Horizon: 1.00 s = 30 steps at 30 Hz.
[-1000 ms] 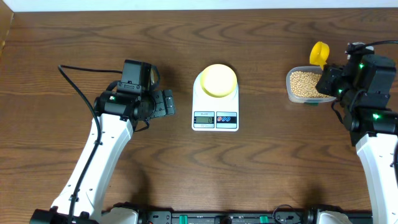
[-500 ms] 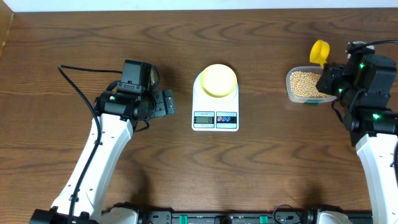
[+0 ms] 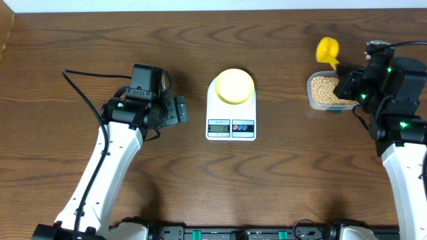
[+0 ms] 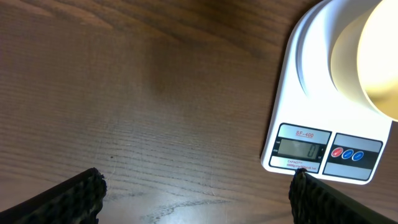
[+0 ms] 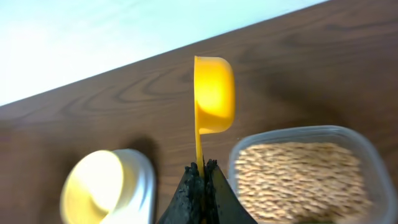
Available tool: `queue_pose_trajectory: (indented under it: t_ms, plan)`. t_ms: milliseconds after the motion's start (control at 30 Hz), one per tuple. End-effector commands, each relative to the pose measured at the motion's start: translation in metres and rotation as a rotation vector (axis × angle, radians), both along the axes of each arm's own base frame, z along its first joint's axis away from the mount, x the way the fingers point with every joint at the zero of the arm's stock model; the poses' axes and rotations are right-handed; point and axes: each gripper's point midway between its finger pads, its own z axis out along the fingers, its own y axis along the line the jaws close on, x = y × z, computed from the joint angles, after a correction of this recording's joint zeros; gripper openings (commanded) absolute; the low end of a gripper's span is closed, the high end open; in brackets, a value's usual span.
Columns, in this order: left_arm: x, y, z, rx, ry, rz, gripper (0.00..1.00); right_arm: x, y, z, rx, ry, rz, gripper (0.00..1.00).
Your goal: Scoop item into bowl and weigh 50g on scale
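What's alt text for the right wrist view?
Right gripper shut on the handle of a yellow scoop, cup pointing away. Clear tub of beans at lower right; pale yellow bowl at lower left, on a wooden table.

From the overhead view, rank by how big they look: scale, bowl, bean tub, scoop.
1. scale
2. bean tub and bowl: look alike; the right arm hides part of the tub, so they stay unranked
3. scoop

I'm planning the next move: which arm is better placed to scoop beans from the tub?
Right. The right claw is shut on the handle of the yellow scoop, close by the tub of beans. The left claw is open, empty, and over by the scale.
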Motion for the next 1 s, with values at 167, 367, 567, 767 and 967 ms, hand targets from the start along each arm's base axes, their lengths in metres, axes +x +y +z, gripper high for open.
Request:
queue_pose_trajectory:
  t_ms: [167, 367, 567, 767, 967]
  plan:
    - [0.001, -0.063, 0.018, -0.215, -0.104, -0.445, 0.98, -0.002, 0.011, 0.009, 0.034, -0.023, 0.072, 0.01]
    - [-0.027, -0.070, 0.014, -0.247, -0.058, -0.644, 0.98, -0.002, 0.010, 0.008, 0.030, -0.019, 0.066, 0.01]
    - [-0.039, -0.058, 0.018, -0.275, -0.048, -0.663, 0.98, -0.004, 0.010, 0.005, 0.033, -0.003, 0.066, 0.01]
    - [-0.059, -0.051, 0.033, -0.293, -0.057, -0.591, 0.98, -0.003, 0.006, 0.004, 0.018, -0.001, 0.044, 0.01]
    - [-0.084, -0.032, 0.025, -0.218, -0.083, -0.469, 0.98, -0.001, -0.002, 0.002, -0.008, 0.000, 0.003, 0.01]
